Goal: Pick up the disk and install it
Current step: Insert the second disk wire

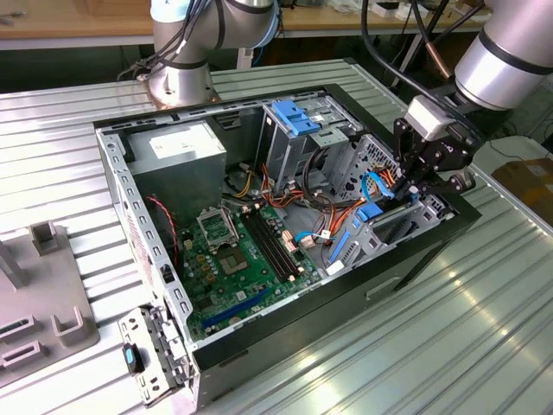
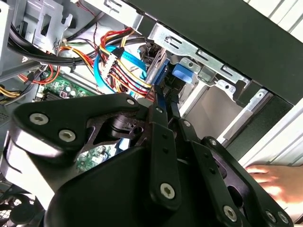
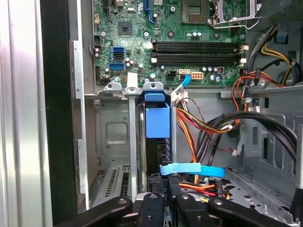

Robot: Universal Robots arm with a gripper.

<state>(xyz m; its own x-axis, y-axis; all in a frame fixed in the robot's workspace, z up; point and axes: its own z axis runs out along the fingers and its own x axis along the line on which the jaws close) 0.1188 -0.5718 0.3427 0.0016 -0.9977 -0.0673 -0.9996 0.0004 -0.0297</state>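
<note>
While the arm is reaching into the open computer case (image 1: 259, 333) from the exterior view's right, the gripper (image 1: 413, 192) is hovering at the drive cage (image 1: 380, 226) near that end of the case. In both wrist views its fingers (image 3: 158, 201) are standing close together, pinching the edge of the disk (image 3: 156, 142), which is sitting upright on edge in a slot of the cage, blue rail (image 3: 157, 120) facing out. A blue flat cable (image 3: 191, 169) is crossing just beside the fingers. Further in, the green circuit board (image 1: 238, 264) is lying on the case floor, with the grey power supply box (image 1: 177, 160) beyond it. In the second wrist view, a person's hand (image 2: 267, 182) is resting outside the case.
</note>
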